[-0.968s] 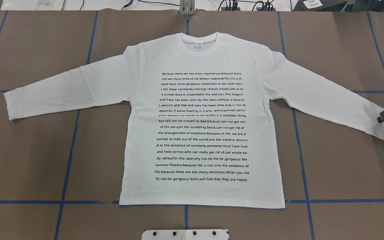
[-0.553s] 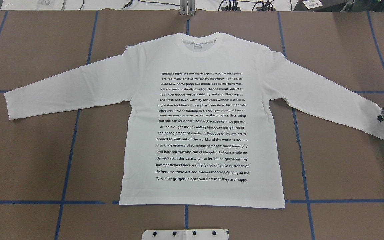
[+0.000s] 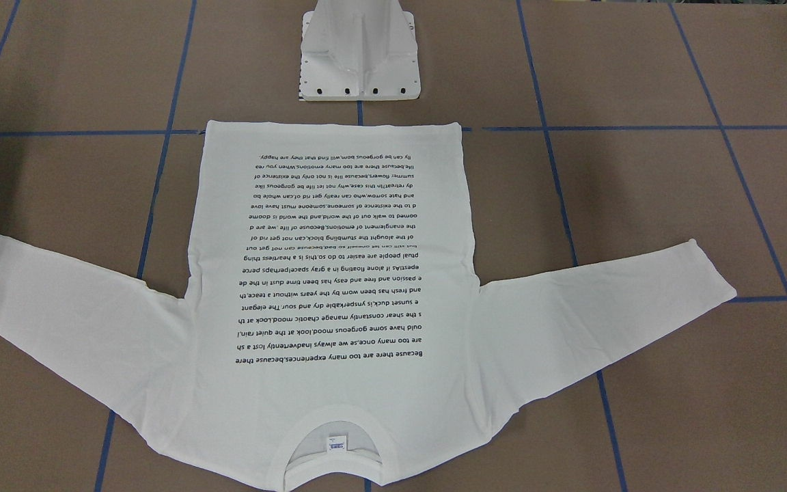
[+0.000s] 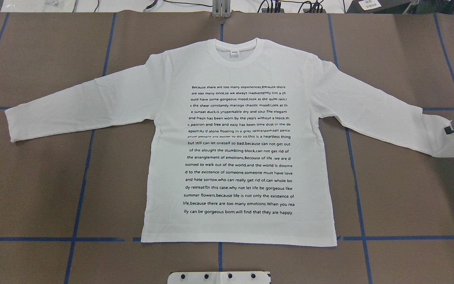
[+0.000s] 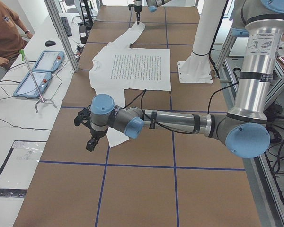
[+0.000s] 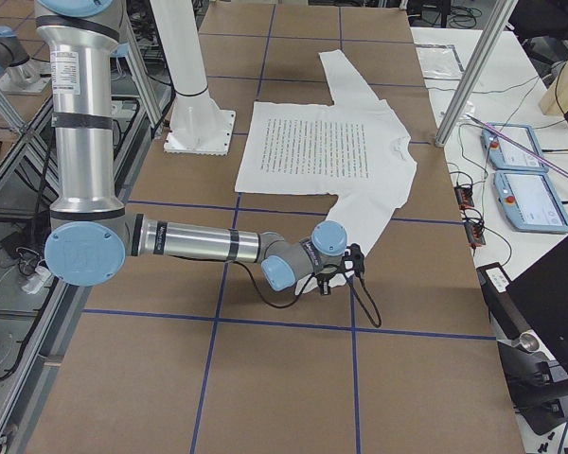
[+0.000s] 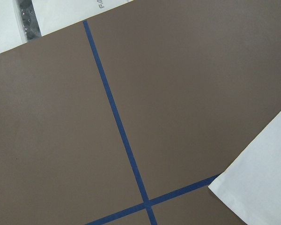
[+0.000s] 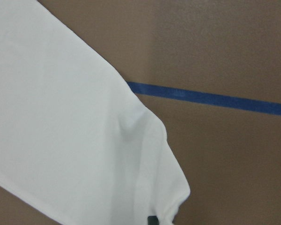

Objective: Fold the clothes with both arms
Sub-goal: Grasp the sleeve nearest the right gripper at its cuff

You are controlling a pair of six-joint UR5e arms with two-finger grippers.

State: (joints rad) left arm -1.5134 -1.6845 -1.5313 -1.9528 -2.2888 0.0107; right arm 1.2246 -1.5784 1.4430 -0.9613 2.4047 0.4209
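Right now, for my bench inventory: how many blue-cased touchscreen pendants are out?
2. Both lie on the white bench past the shirt: the first pendant farther from the right-side camera, the second pendant nearer it. Others may be hidden.

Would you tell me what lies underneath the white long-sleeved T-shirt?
The T-shirt lies flat on the brown table surface; blue tape lines run under its hem and sleeves. Anything else beneath the cloth is covered and cannot be seen.
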